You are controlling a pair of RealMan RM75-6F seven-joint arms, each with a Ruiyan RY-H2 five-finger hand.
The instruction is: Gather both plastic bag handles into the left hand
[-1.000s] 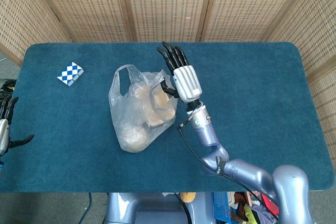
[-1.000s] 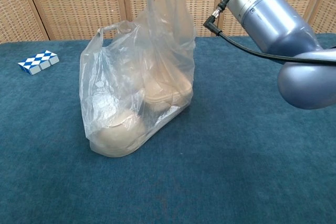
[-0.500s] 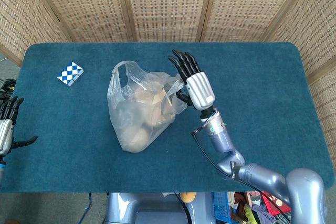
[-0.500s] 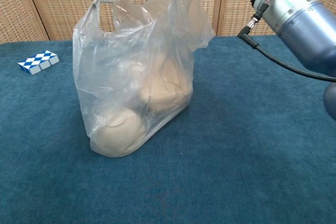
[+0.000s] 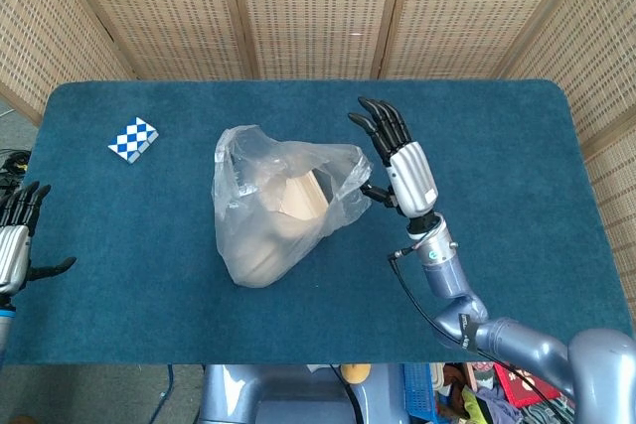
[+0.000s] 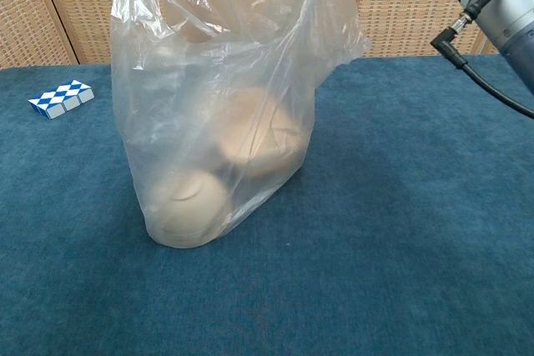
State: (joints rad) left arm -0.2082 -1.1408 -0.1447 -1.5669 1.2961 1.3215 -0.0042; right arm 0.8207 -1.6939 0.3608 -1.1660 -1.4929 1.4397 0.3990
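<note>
Work surface: one table (image 5: 556,146) covered edge to edge in dark teal, carpet-like fabric, with rounded far corners. The nap shows faint mottling in the chest view (no tears or stains seen). Behind and along both sides stands a folding screen (image 5: 318,7) of pale woven cane panels set in light wooden frames, angled inward at the side sections. A strip of grey floor (image 5: 15,126) shows at the left edge. Under the near table edge lies coloured clutter (image 5: 467,389), possibly cloth or packaging; too small to identify. Lighting is even and diffuse, with soft shadows.
</note>
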